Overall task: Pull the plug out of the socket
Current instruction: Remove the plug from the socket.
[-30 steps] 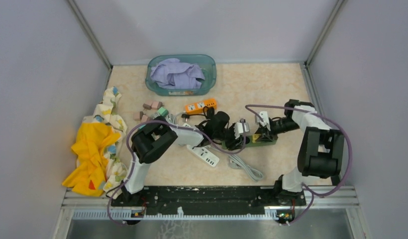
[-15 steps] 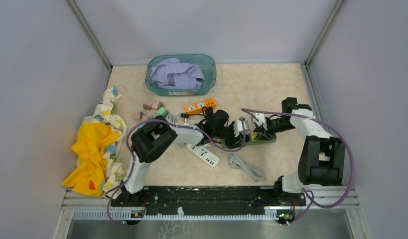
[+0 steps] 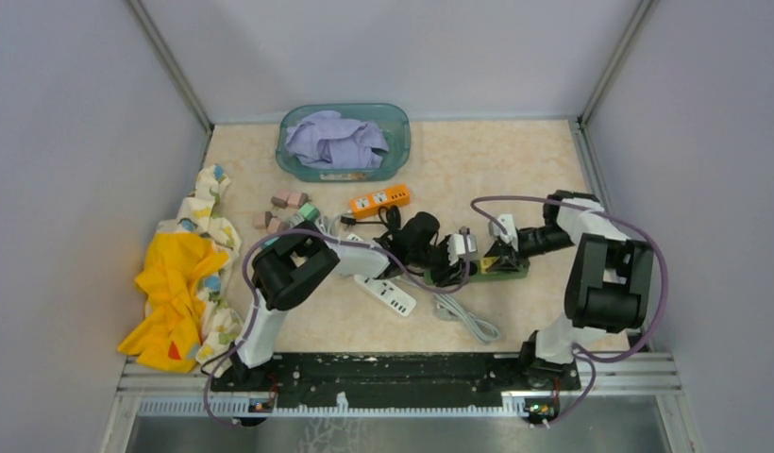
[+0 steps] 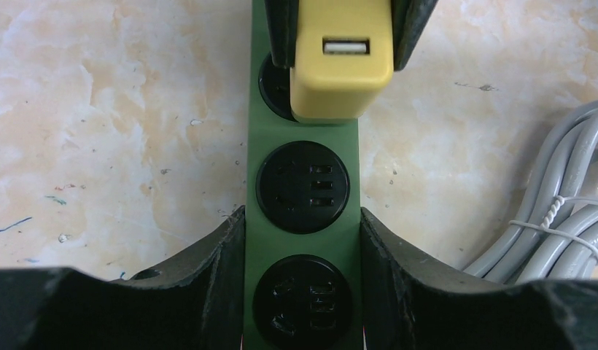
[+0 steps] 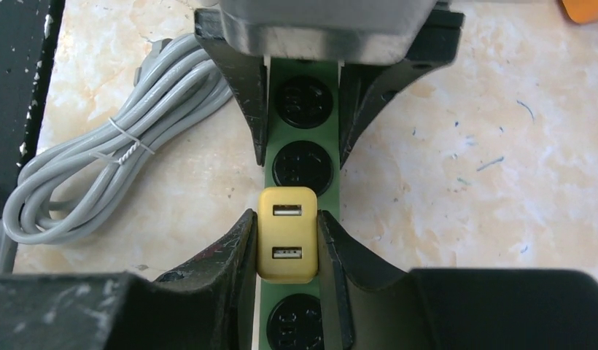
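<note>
From my console, nearest me is the black rail where both arm bases are bolted, and beyond it the beige marbled table. It is scuffed, with small pen-like marks that show in the wrist views. Plain grey walls close it in on three sides.

On the table a bundled grey cable lies closest, with a white power strip to its left. A yellow and patterned cloth is heaped against the left wall. Further back are some small blocks and an orange power strip. At the far edge stands a teal bin holding a lavender cloth.

The green power strip lies mid-table, right of centre. My left gripper is clamped across its width, one finger pressed to each long side and a black socket between them. The yellow plug, a block with two USB ports on top, stands on the strip two sockets further along. It covers its socket, and I cannot tell how deep it sits. My right gripper is clenched on the plug, its fingers flat against the plug's two sides. The two grippers face each other along the strip, near but apart.
</note>
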